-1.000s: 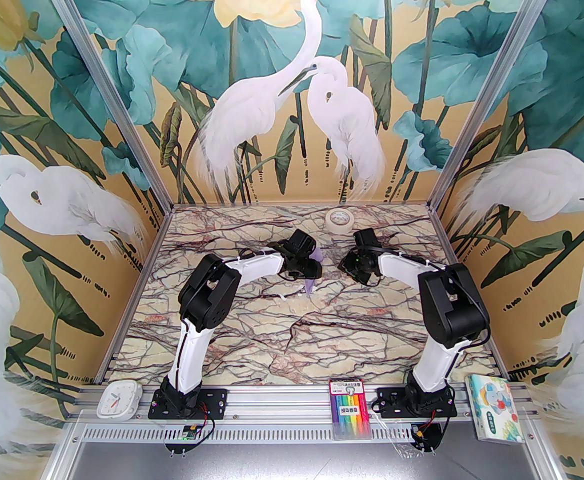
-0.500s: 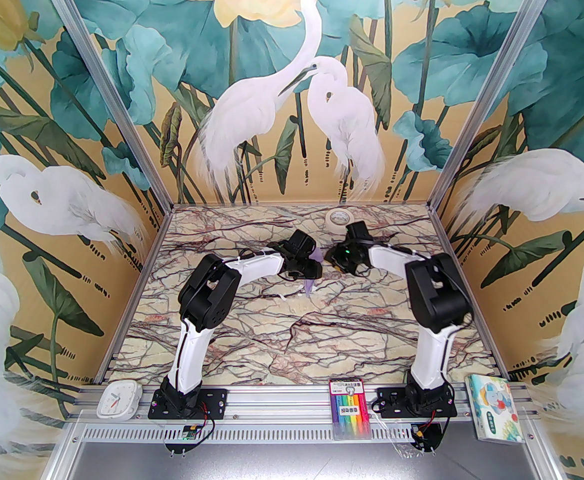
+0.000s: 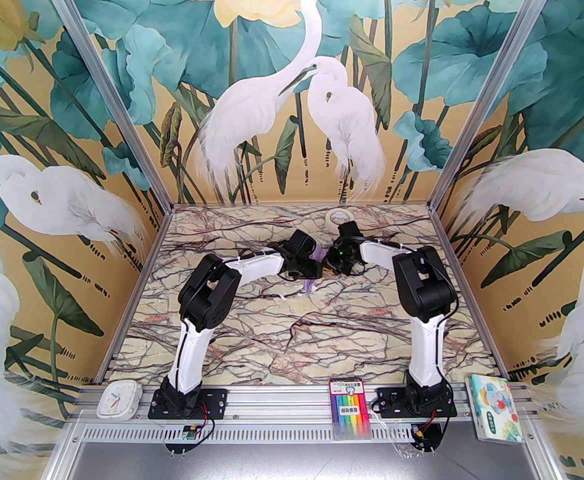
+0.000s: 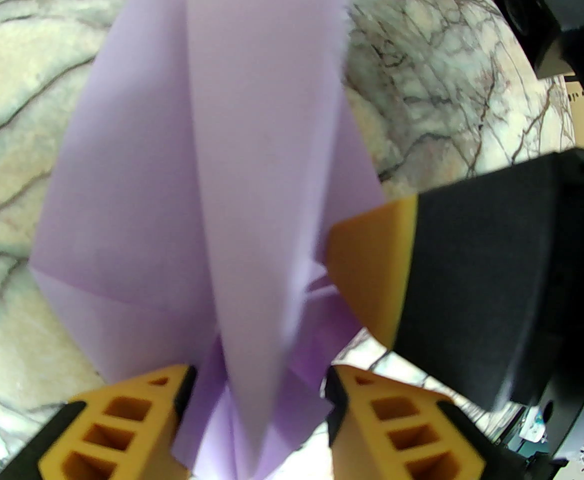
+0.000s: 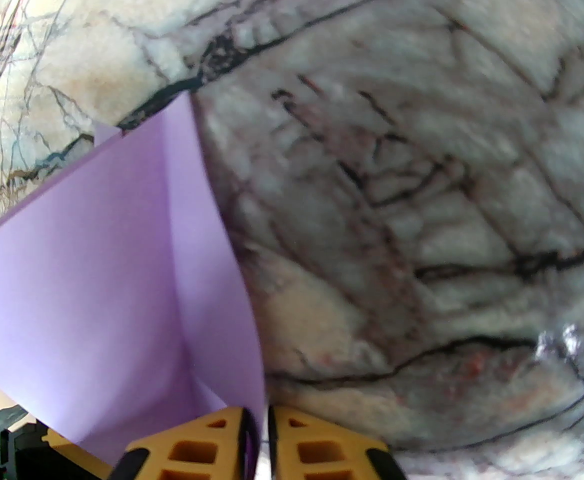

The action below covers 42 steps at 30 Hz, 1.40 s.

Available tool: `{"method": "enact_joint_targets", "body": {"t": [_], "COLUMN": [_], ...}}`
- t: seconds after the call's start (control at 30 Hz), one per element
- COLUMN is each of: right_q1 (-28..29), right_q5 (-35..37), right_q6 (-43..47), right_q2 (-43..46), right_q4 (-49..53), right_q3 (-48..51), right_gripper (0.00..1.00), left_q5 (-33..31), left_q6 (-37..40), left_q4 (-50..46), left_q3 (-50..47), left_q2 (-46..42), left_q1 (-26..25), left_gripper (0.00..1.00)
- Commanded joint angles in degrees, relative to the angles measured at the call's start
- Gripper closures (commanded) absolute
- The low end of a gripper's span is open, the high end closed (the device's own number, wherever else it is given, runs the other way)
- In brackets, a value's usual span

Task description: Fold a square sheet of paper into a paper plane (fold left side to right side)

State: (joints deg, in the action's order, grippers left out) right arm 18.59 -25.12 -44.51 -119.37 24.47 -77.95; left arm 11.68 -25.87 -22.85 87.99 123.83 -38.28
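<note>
Spanning the floor of a cell walled with painted herons and lotus leaves, a marble-veined surface (image 3: 292, 328) is seen from above. Two white-and-black arms are bolted at its near edge, and the left arm (image 3: 206, 293) and the right arm (image 3: 422, 288) are both bent inward so that their ends meet toward the far middle of the surface. The paper plane (image 3: 317, 254), pale lavender and folded to a long point with a centre ridge, is held between them; whether its tip touches the marble cannot be told. The left pincer (image 4: 256, 383) is set partly apart, and the plane's folded body is grasped in the gap between its yellow fingers. The right pincer (image 5: 256, 420) is clenched on one edge of the same paper, with a thin strip of lavender pinched between its fingertips. A white tape roll (image 3: 338, 216) is placed at the far edge, just behind the right arm's wrist.
</note>
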Motion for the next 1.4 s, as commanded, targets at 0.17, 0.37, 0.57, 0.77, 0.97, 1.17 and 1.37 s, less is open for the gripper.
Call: {"method": "enact_joint_targets", "body": {"t": [0.17, 0.37, 0.57, 0.77, 0.97, 1.17, 1.37], "right_q1": [-0.14, -0.09, -0.10, -0.11, -0.16, -0.31, -1.86], "right_q5": [1.88, 1.80, 1.54, 1.59, 1.84, 3.91, 7.07], "right_q6": [2.24, 2.00, 1.63, 1.40, 0.93, 0.48, -1.01], "right_q2": [0.02, -0.39, -0.34, 0.10, 0.65, 3.83, 9.11], "right_q4": [2.52, 2.16, 1.90, 1.28, 0.78, -0.10, -1.90], "right_q3": [1.18, 1.35, 1.62, 1.94, 2.58, 4.82, 9.49], "right_gripper": [0.84, 0.83, 0.82, 0.82, 0.80, 0.79, 0.76], "left_q5": [-0.06, 0.92, 0.27, -3.98, -8.31, -11.64, -12.91], "left_q6": [-0.32, -0.83, -0.11, 2.06, 3.34, 4.66, 4.71], "left_q4": [2.40, 3.56, 0.75, -2.88, -6.38, -9.68, -10.56], "left_q3": [-3.10, -3.88, -1.72, 0.62, 3.62, 6.92, 7.45], "left_q2": [-3.60, -4.39, -1.64, 0.49, 2.12, 4.56, 4.93], "left_q1": [0.08, 0.53, 0.58, -0.45, -1.46, -3.04, -3.30], "left_gripper": [0.49, 0.48, 0.52, 0.57, 0.68, 0.73, 0.80]}}
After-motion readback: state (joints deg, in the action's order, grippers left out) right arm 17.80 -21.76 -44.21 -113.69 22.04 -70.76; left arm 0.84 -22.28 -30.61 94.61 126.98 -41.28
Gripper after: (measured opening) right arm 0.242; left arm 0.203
